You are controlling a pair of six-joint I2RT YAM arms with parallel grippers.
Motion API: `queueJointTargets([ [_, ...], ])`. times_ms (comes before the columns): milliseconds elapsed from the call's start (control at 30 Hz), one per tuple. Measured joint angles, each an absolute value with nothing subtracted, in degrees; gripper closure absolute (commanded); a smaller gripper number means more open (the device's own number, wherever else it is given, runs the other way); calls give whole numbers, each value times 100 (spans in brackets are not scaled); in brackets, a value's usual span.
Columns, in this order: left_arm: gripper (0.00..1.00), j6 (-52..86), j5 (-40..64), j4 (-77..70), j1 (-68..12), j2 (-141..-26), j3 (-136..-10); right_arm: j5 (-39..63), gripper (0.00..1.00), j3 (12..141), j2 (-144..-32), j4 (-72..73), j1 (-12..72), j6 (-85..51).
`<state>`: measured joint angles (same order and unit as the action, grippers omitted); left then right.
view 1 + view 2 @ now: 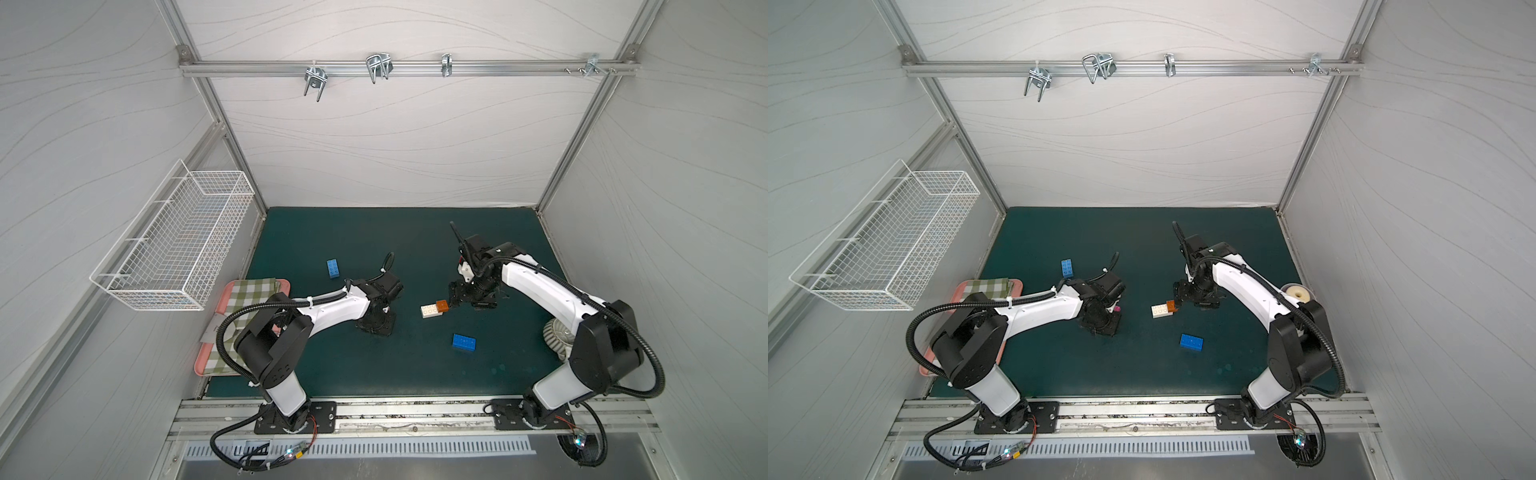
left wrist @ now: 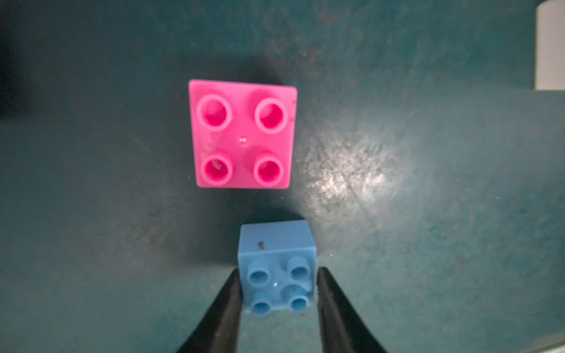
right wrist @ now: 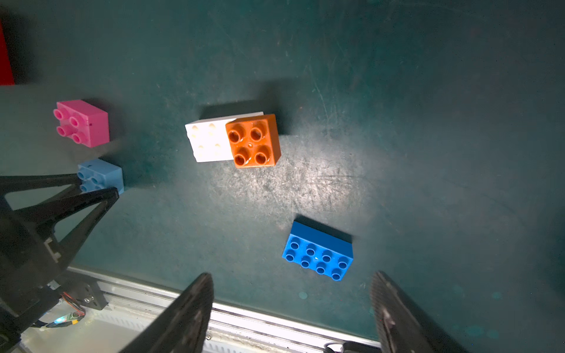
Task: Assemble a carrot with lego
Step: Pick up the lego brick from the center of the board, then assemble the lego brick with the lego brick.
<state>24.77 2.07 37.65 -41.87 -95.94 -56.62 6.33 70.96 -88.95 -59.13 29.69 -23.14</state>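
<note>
A light-blue square brick (image 2: 276, 244) stands on the green mat, and my left gripper (image 2: 278, 273) is shut on it, a finger pressed on each side. A pink square brick (image 2: 241, 134) sits just past it, apart from it. My right gripper (image 3: 292, 275) hangs open above the mat with nothing between its fingers. An orange square brick (image 3: 253, 140) sits on one end of a white oblong brick (image 3: 206, 142). A blue oblong brick (image 3: 318, 250) lies nearer the front. Another blue brick (image 1: 333, 268) lies alone at the back left. A red piece (image 3: 4, 55) shows only at the edge of the right wrist view.
A pink tray (image 1: 201, 357) with a green checked cloth sits at the mat's left edge, under my left arm. A white wire basket (image 1: 174, 241) hangs on the left wall. A whitish round object (image 1: 557, 336) lies under my right arm. The metal rail (image 1: 415, 409) borders the front.
</note>
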Motion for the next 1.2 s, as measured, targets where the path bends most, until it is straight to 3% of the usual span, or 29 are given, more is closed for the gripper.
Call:
queueJointTargets([
  [300, 79, 2801, 80, 4047, -4412, -9596, -6016, 716, 18, 7015, -8801, -5870, 2873, -2248],
  [467, 100, 3448, 93, 4421, -4606, -9662, -6751, 799, 17, 6807, -8729, -5802, 2838, -2250],
  [800, 100, 4707, 279, 4615, -4698, -10516, -8307, 913, 17, 6510, -8407, -5673, 2340, -2259],
  [1200, 100, 5487, 401, 4755, -4919, -11437, -9078, 1118, 16, 6316, -8285, -5579, 1756, -2182],
])
